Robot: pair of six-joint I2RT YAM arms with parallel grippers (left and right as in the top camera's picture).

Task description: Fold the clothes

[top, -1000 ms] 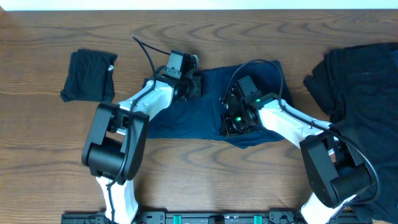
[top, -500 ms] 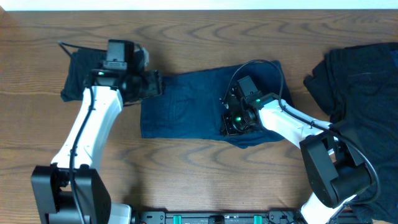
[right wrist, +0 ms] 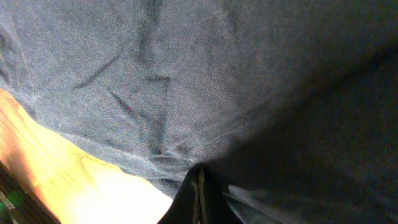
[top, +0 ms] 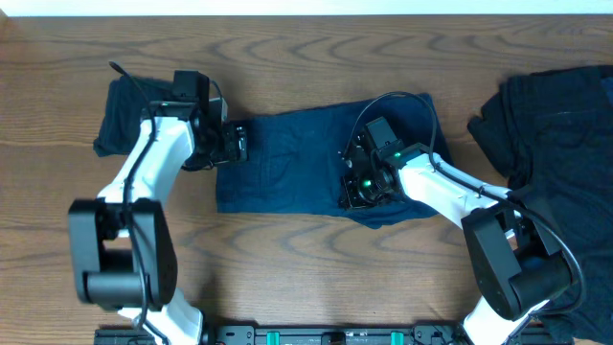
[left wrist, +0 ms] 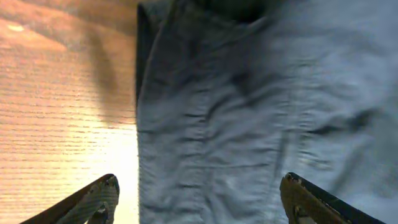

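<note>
My left gripper (top: 236,144) is released. Its two fingers (left wrist: 99,198) stand wide apart, one at the lower left corner of the left wrist view over bare table (top: 287,57), the other at the lower right over cloth, and nothing is caught between them. It sits at the left end of the shorts (top: 297,163), left of centre in the overhead view. Whether the tips touch the cloth I cannot tell.

The shorts lie spread on the table in the middle of the overhead frame, a wide navy band running from my left gripper to just past my right one, with the upper right corner reaching highest. From my left wrist I see their left edge as a straight vertical line, wood to its left and wrinkled navy filling the rest.

My right gripper (right wrist: 199,190) is clenched, fingers (right wrist: 188,208) pressed together with no gap. It is on the lower right part of the shorts, near the bottom edge, where the cloth bulges down a little in the overhead view. In the right wrist view creases run into the tips and the cloth looks pinched there; wood shows only at the lower left.

A small black bundle (top: 129,117) lies at the upper left of the overhead frame, near the shorts' left end, with my left arm (top: 153,177) crossing its right side in the picture. A larger black heap (top: 560,134) fills the right edge, apart from the shorts
</note>
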